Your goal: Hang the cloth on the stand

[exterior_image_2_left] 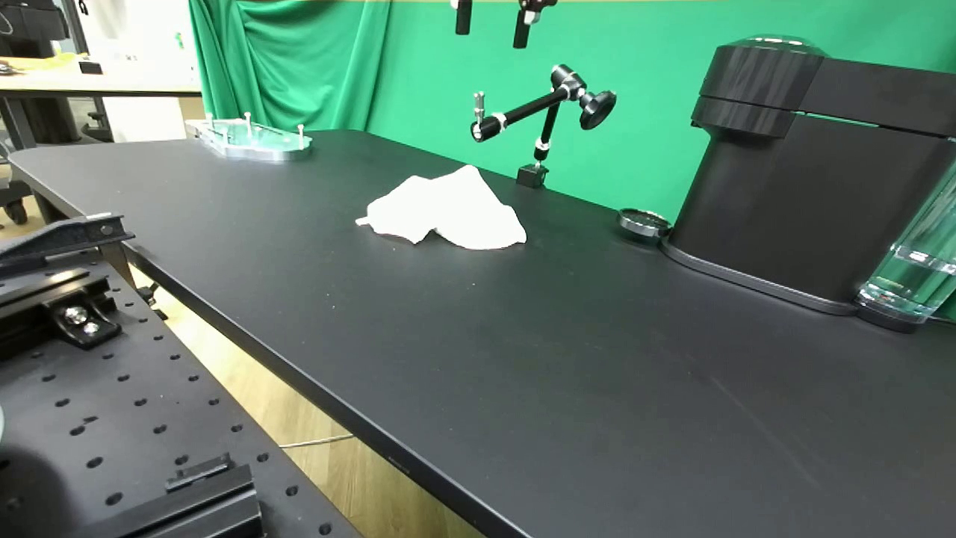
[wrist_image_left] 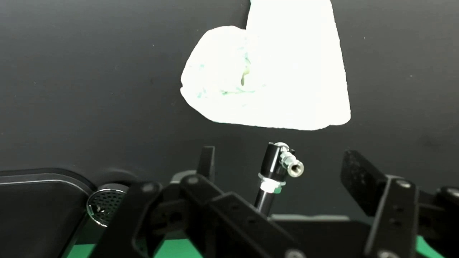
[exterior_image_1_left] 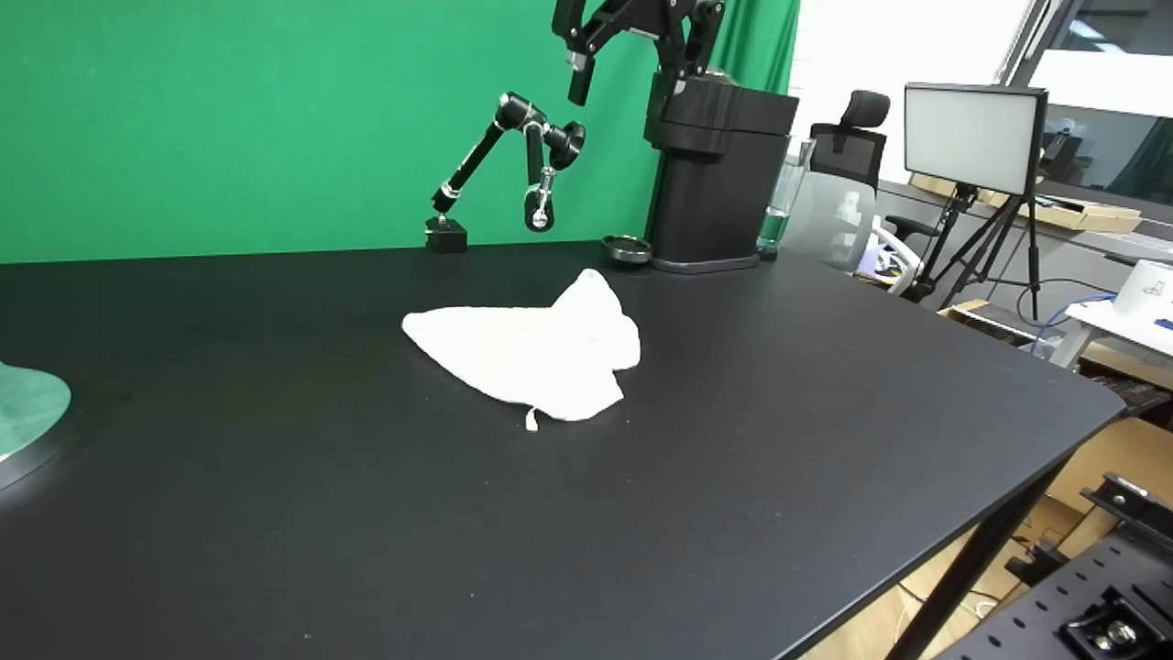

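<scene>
A white cloth (exterior_image_1_left: 527, 353) lies crumpled flat on the black table, and it also shows in an exterior view (exterior_image_2_left: 467, 213) and in the wrist view (wrist_image_left: 294, 71). A black jointed-arm stand (exterior_image_1_left: 518, 112) with a small square base is at the table's back edge, behind the cloth; it also shows in an exterior view (exterior_image_2_left: 571, 81). My gripper (exterior_image_2_left: 492, 24) is open and empty, high above the table near the stand. In the wrist view, the stand's metal tip (wrist_image_left: 294, 168) appears between and below the open fingers (wrist_image_left: 279, 166), and the cloth lies beyond them.
A tall black machine (exterior_image_1_left: 719, 183) with a clear water tank (exterior_image_2_left: 915, 258) stands at the back. A small round metal tray (exterior_image_2_left: 644, 223) sits at its foot. A clear plate with posts (exterior_image_2_left: 254, 142) lies at the table's far end. A green curtain (exterior_image_1_left: 229, 128) hangs behind.
</scene>
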`<control>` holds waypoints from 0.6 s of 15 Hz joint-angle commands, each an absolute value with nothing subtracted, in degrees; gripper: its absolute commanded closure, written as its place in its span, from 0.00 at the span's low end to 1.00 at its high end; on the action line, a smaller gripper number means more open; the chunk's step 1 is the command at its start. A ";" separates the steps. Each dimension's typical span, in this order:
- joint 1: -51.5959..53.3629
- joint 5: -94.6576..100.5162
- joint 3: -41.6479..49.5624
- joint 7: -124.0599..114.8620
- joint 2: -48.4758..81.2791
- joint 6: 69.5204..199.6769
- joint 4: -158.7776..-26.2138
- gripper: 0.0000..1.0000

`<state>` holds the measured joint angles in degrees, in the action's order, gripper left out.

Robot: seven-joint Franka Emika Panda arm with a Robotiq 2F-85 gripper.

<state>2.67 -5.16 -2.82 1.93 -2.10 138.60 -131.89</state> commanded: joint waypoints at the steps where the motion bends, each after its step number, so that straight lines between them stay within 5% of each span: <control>1: 3.35 -1.84 -3.69 -1.29 -2.98 139.65 -135.38 0.00; 9: 3.65 4.62 -4.09 -7.16 2.83 147.58 -141.02 0.00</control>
<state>3.54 2.02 -4.37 -3.22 0.44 144.44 -140.26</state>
